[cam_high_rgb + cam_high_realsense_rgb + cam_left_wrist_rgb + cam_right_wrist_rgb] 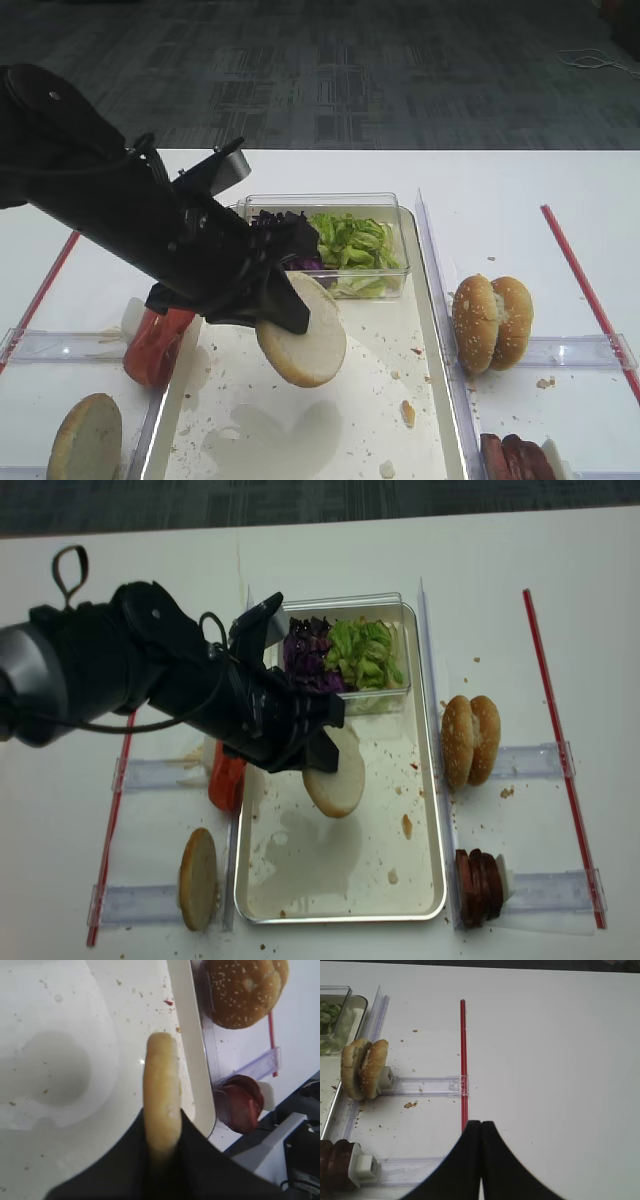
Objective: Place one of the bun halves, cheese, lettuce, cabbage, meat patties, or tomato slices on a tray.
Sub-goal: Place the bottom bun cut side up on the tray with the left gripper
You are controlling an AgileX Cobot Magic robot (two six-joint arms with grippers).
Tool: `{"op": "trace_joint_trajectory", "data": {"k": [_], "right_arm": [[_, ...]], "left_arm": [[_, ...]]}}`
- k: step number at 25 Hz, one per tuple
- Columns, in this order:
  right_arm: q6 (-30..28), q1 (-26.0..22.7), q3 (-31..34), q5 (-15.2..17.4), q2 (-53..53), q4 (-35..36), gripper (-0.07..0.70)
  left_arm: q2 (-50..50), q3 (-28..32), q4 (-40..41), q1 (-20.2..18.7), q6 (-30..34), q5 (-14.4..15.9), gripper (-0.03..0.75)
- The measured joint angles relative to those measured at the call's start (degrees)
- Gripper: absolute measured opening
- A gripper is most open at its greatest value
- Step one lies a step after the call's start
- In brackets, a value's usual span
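Observation:
My left gripper (288, 312) is shut on the rim of a bun half (305, 347), whose pale cut face tilts toward the camera. It hangs above the silvery tray (330, 430). In the left wrist view the bun half (161, 1085) stands edge-on between the black fingers, over the tray floor (60, 1020). Lettuce (352, 245) and purple cabbage (290, 232) fill a clear box at the tray's far end. Tomato slices (155, 345) sit left of the tray, meat patties (478, 885) at its right. No cheese shows. My right gripper (480, 1124) is shut and empty over the white table.
A seeded bun pair (492, 322) stands upright right of the tray. A brown-domed bun half (85, 440) lies at the front left. Clear plastic holders (530, 760) and red strips (463, 1060) lie on both sides of the table. Crumbs dot the tray floor.

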Motion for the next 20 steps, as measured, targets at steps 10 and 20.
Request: {"op": "trace_joint_trajectory", "data": {"k": [10,20], "right_arm": [[0.0,0.0,0.0,0.0,0.0,0.0,0.301],[0.0,0.0,0.0,0.0,0.0,0.0,0.301]], "left_arm": [[9.77,-0.04,-7.0,0.0,8.98,-1.43,0.076],[12.53,-0.13,-7.9,0.0,9.55,-2.29,0.179]]}}
